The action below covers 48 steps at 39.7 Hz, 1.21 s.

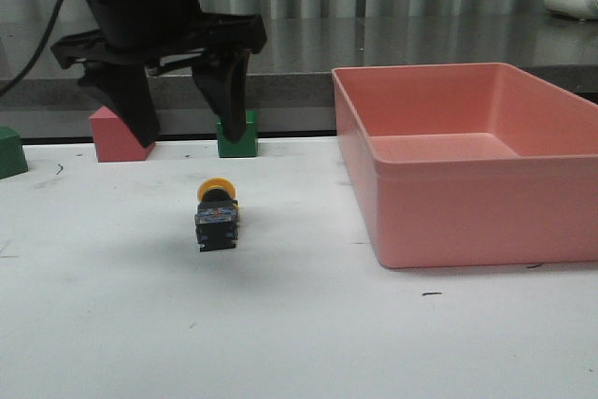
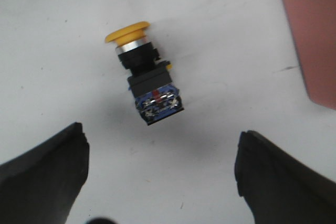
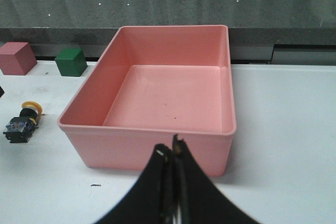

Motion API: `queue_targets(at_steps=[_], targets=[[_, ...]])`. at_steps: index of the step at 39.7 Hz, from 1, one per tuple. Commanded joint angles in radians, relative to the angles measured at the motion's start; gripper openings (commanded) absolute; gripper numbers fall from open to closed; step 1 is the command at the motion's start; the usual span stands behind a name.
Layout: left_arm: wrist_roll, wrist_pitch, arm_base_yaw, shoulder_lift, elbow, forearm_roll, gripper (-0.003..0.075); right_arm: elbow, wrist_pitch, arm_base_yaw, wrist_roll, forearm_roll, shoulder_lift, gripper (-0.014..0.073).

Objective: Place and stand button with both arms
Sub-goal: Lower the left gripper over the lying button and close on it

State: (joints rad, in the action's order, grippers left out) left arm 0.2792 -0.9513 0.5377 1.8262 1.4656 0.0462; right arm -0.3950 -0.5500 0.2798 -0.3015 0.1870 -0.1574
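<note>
While lying flat, button (image 1: 216, 217) points cap rearward.

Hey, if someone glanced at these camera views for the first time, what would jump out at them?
The big pink bin fills the table's right side and looks empty. Left of it, the small yellow-capped button lies on its side on the white table, with the left gripper hanging open above it. The right gripper is shut, in front of the bin.

Closed right end effector (image 3: 172, 153) hangs before pink bin (image 3: 157, 142); button (image 3: 22, 123) lies beside it.
</note>
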Motion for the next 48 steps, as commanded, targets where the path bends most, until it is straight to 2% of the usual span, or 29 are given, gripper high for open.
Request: queue_targets(at_steps=[1, 17, 42, 45, 48], targets=[[0.115, -0.068, 0.001, 0.019, 0.082, -0.054, 0.0547, -0.029, 0.083, -0.004, 0.007, 0.025, -0.010, -0.0070], [0.151, -0.105, -0.018, 0.208, 0.268, 0.017, 0.0547, -0.029, 0.083, -0.004, 0.007, 0.025, -0.010, -0.0070], [0.159, -0.059, -0.022, 0.319, 0.281, 0.068, 0.0542, -0.029, 0.083, -0.004, 0.007, 0.025, -0.010, -0.0070], [0.159, -0.069, -0.022, 0.319, 0.281, 0.074, 0.0508, -0.029, 0.083, -0.004, 0.007, 0.025, -0.010, -0.0070], [0.159, -0.082, -0.022, 0.319, 0.281, 0.076, 0.0429, -0.029, 0.083, -0.004, 0.007, 0.025, -0.010, -0.0070]])
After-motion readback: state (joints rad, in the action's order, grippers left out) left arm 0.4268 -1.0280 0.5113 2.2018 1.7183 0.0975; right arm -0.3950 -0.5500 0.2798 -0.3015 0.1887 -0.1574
